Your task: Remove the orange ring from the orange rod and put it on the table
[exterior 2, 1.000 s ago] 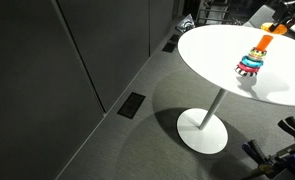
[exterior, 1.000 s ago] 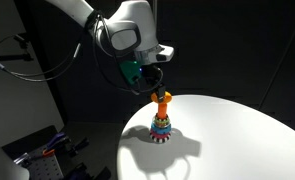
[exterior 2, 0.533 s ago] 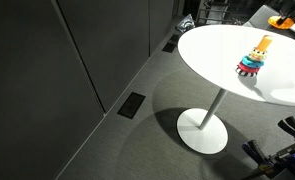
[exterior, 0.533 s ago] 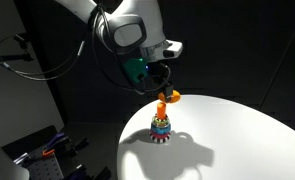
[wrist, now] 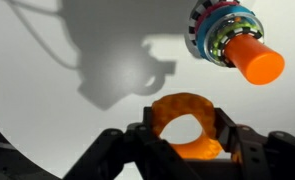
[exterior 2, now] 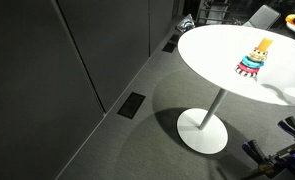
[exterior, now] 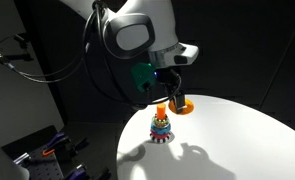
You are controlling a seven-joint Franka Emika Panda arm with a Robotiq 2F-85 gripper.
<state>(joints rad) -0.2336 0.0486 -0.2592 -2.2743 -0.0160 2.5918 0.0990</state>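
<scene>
Gripper (wrist: 184,140) clamped on the orange ring (wrist: 169,110), ring clear of the orange rod (wrist: 255,60) and just beside its tip, above the table (wrist: 47,90). Removal judged done; placing step in hand. Next: lower onto bare table away from the rod, then release.

A dark floor hatch (exterior 2: 131,104) lies near grey wall panels (exterior 2: 57,60).

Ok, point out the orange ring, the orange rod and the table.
orange ring (wrist: 182,104): wrist view, its upper band above the hole.
orange rod (wrist: 255,58): wrist view, middle of the peg.
table (exterior 2: 212,55): in an exterior view, bare white top.
</scene>
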